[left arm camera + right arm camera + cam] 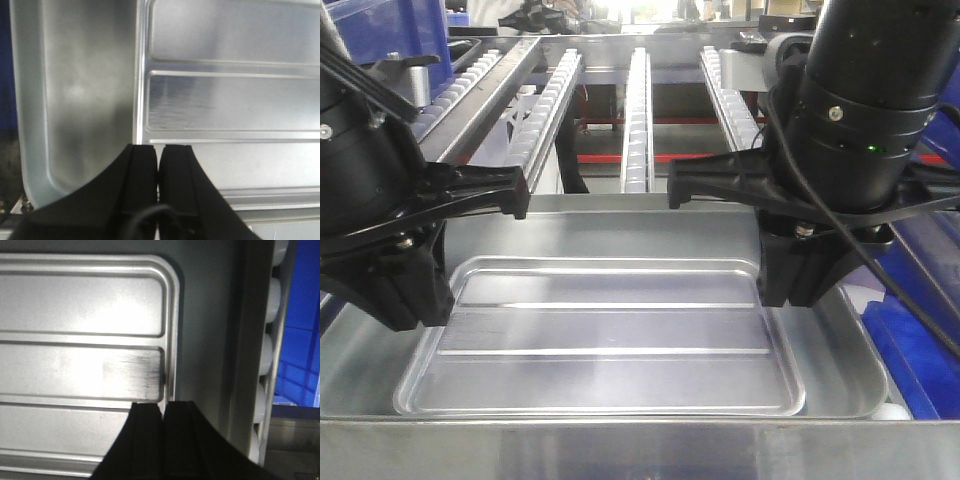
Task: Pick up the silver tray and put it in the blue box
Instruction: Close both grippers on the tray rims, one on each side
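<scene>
The silver tray [600, 340] lies flat inside a larger, deeper silver pan [620, 225], its two long ribs running left to right. My left gripper [420, 310] stands at the tray's left rim. In the left wrist view its jaws [158, 147] are pressed together, with the tray's rim [141, 100] running right by them. My right gripper [795, 295] is at the right rim. Its jaws [163, 405] are likewise closed, just over the tray's rim [172, 340]. Blue plastic [920, 340] shows past the pan's right side; I cannot tell whether it is the blue box.
Roller conveyor rails [637, 110] run away behind the pan. White rollers [272, 355] line the pan's right side, with ribbed blue plastic [300, 330] beyond them. Blue bins [380, 30] stand at the back left. A metal ledge [620, 450] crosses the front.
</scene>
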{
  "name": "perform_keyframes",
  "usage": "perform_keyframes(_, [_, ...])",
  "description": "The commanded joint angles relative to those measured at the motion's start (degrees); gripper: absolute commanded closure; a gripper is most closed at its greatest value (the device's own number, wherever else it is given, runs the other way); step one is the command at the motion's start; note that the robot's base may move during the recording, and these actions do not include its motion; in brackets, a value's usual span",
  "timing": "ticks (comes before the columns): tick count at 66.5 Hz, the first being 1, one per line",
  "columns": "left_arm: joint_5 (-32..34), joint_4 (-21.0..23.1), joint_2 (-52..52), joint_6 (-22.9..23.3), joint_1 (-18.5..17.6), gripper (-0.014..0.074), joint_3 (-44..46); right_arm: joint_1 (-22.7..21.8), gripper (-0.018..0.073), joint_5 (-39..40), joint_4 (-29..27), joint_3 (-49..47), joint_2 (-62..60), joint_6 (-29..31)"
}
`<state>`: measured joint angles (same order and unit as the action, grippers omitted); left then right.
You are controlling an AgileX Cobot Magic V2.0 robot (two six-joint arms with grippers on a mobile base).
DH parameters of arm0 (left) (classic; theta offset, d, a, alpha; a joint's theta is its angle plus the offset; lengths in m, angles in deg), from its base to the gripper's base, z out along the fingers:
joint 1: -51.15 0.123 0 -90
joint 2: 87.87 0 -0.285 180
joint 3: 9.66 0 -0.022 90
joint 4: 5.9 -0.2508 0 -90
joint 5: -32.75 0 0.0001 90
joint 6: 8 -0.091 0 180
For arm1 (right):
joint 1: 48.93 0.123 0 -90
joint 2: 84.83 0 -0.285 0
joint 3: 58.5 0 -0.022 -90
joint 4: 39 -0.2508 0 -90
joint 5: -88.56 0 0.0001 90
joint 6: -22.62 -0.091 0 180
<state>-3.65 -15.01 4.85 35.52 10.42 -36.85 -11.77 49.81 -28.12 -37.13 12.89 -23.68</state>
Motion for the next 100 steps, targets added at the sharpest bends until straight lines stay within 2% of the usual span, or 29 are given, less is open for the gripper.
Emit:
perform_keyframes(1, [3.51, 0.04, -1.58, -0.09, 1.04, 0.0602, 1.72, 0.03, 0.0501, 2.48, 1.50, -1.77, -1.22, -0.17])
perform_keyframes(10, [3.94, 0.04, -1.58, -0.80, 4.81, 0.0602, 1.72, 0.03, 0.0501, 3.04, 1.87, -1.31, -0.13, -0.17])
perform_keyframes(18, [3.57, 1.80, -1.58, -8.72, 6.04, 0.0601, 1.72, 0.03, 0.0501, 5.05, 1.87, -0.38, 0.02, -0.17])
perform_keyframes(23, [3.57, 4.84, -1.58, -10.86, 5.93, 0.0602, 1.72, -0.03, 0.0501, 5.48, 2.03, -0.04, 0.04, -0.17])
perform_keyframes(39, [4.25, 5.72, -1.58, -10.50, 5.12, 0.0602, 1.72, -0.67, 0.0501, 5.59, 4.43, 0.01, 0.10, -0.17])
perform_keyframes(52, [4.06, 5.14, -1.58, -7.14, 4.87, 0.0602, 1.51, -1.29, 0.0501, 5.74, 4.27, 0.01, 0.15, -0.17])
perform_keyframes(61, [3.55, 0.95, -0.18, -4.12, 4.86, 0.0602, 1.51, -1.29, 0.0501, 5.67, 4.16, 0.01, 0.15, -0.17])
perform_keyframes(87, [4.28, 0.69, 2.15, -4.11, 4.86, 0.0602, 1.62, -1.29, 0.0501, 6.98, 2.86, 2.02, 0.15, -0.17])
perform_keyframes(100, [4.28, 0.69, 2.15, -4.11, 3.21, 0.0602, 1.62, -1.29, 0.0501, 8.10, 2.86, 2.03, 0.21, -0.17])
